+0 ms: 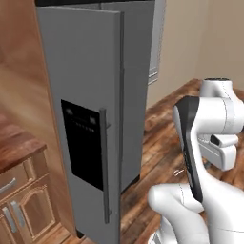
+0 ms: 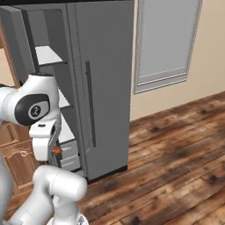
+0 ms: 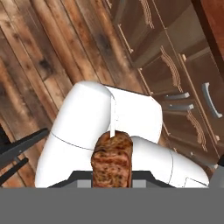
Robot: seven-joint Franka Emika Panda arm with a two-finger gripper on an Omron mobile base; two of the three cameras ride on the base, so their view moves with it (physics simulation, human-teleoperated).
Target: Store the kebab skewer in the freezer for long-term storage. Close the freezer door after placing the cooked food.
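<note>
The arm (image 1: 217, 119) is showing smooth, glossy white shells with rounded, bulbous joints. A long black tapered panel (image 1: 189, 143) is running down one link, edged in thin grey. In the right base view a dark oval cap (image 2: 31, 110) is sitting on a joint, bearing a small white circular emblem. Thin seam lines are crossing the white housings, and a small dark slot is marking the wrist block (image 1: 224, 140).

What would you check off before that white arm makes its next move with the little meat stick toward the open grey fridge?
1. Small brown-orange kebab skewer held in the gripper: ok, jaws shut on it.
2. Tall grey freezer door with the black panel swung open: ok.
3. White shelves inside exposed: ok.
4. Room on a shelf for the skewer: cannot tell.
5. Skewer already inside the freezer: not ok, it hangs low by the arm.
6. Plain grey door shut: ok.
</note>
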